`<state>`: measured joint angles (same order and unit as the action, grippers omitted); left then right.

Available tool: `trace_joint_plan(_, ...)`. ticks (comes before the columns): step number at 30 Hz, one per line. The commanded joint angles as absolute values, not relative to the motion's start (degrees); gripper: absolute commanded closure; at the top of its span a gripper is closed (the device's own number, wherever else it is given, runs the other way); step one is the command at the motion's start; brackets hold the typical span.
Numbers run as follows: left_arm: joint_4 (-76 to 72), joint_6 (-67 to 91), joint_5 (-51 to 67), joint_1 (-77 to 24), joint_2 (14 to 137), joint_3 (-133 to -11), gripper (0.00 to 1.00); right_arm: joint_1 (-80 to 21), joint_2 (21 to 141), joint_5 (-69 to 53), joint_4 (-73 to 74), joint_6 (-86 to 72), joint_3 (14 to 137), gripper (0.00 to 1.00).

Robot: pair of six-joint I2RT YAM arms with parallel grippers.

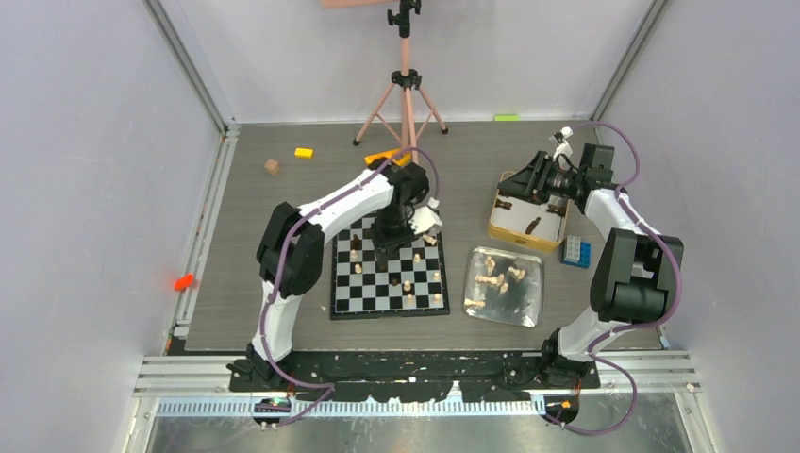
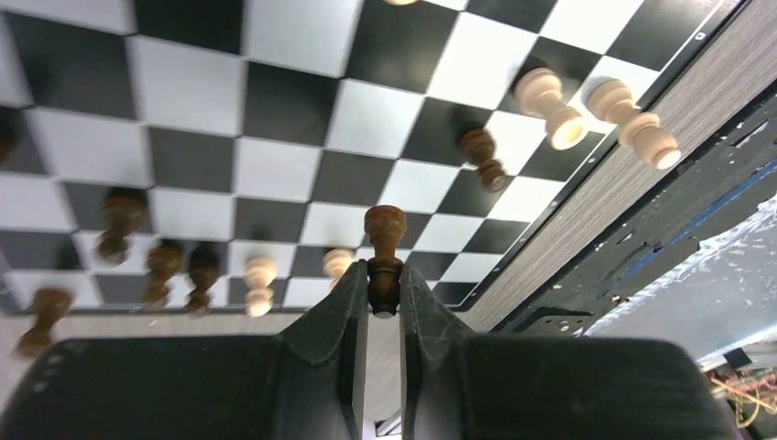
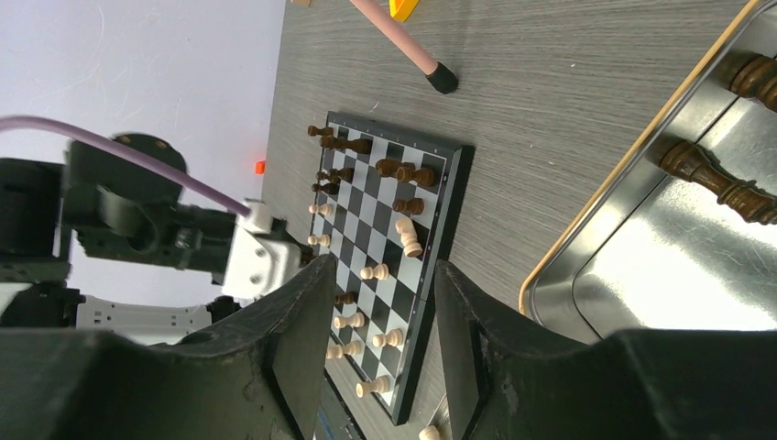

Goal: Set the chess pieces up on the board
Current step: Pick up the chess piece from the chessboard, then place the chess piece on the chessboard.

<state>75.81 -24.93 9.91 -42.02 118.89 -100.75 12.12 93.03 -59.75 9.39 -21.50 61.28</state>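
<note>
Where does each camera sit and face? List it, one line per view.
Top external: fixed above and behind, looking down on the board; left arm, right arm show.
Left wrist: looks past the left tool, shut on a dark piece, at the board.
Right wrist: by the tin, facing the board; open right tool shows.
Shared: the board.

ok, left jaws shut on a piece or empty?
Shut on a dark piece; wrist view shows its stem pinched between the jaws.

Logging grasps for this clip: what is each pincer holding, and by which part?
Left pincer: a dark chess piece, pinched at one end between the fingertips. Right pincer: open, nothing held.
</note>
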Motion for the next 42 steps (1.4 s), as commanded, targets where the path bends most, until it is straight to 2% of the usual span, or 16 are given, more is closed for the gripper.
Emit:
trace_joint_plan(1,79.41,-26.80,7.40,-40.08,117.74,-108.95,1.00,12.39,92.64,-61.00,7.12,-21.88,61.79,0.50)
trace_joint_plan(14,87.68,-29.86,-1.25,-39.03,134.18,-137.69,0.99,12.60,91.77,-60.96,6.99,-21.72,61.79,0.51)
trace_joint_plan(21,84.10,-30.67,-4.00,-39.16,136.53,-138.54,0.98,12.74,91.98,-61.00,7.11,-21.70,61.78,0.51)
trace_joint_plan(42,79.24,-32.90,-1.17,-39.79,141.98,-142.36,0.96,12.79,92.69,-60.86,7.23,-21.53,61.70,0.51)
